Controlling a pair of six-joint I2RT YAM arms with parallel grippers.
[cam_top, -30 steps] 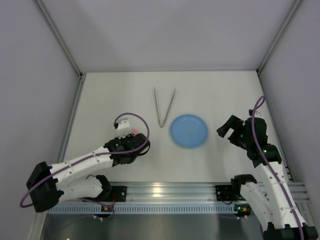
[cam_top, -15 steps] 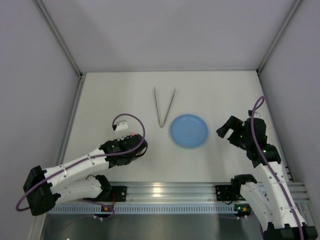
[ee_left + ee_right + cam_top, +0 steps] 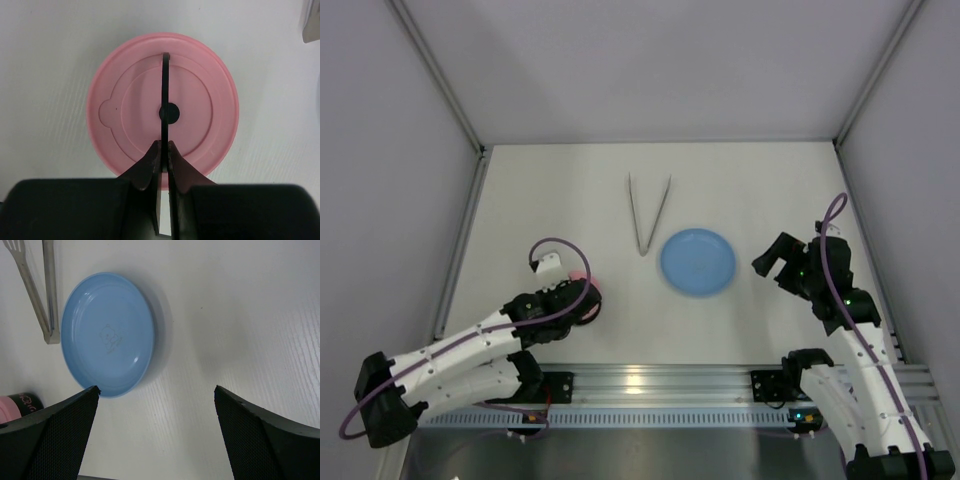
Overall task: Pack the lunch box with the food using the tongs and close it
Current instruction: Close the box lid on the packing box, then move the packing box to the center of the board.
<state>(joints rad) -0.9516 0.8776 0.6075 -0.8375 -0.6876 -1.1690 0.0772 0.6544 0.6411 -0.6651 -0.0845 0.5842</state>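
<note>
Near the left front of the table [image 3: 540, 190], the left gripper [image 3: 585, 300] is over the lunch box's pink lid [image 3: 592, 288]. In the left wrist view the lid [image 3: 125, 110] lies flat and round, seen from straight above, and its black strap [image 3: 164, 90] stands on edge across the middle. The left gripper [image 3: 161, 147] is clamped on the near end of that strap, fingers [image 3: 147, 167] pressed together on either side. Whether the steel pot sits under the lid cannot be told, since the lid covers whatever is below it.

Farther back, about mid-table, lie the tongs [image 3: 648, 215], their joined tip pointing near and their two arms spreading toward the far side. Just right of that tip, close but not touching, is the blue plate [image 3: 698, 262].

To the right of the plate is the right gripper [image 3: 775, 262]. Its wrist view shows the right gripper [image 3: 155, 388] with jaws wide apart, holding nothing, looking down on the plate [image 3: 107, 335] with a faint bear drawn in its middle, the tongs [image 3: 37, 290] beside it, and a sliver of the lid [image 3: 7, 409] at the left edge.
</note>
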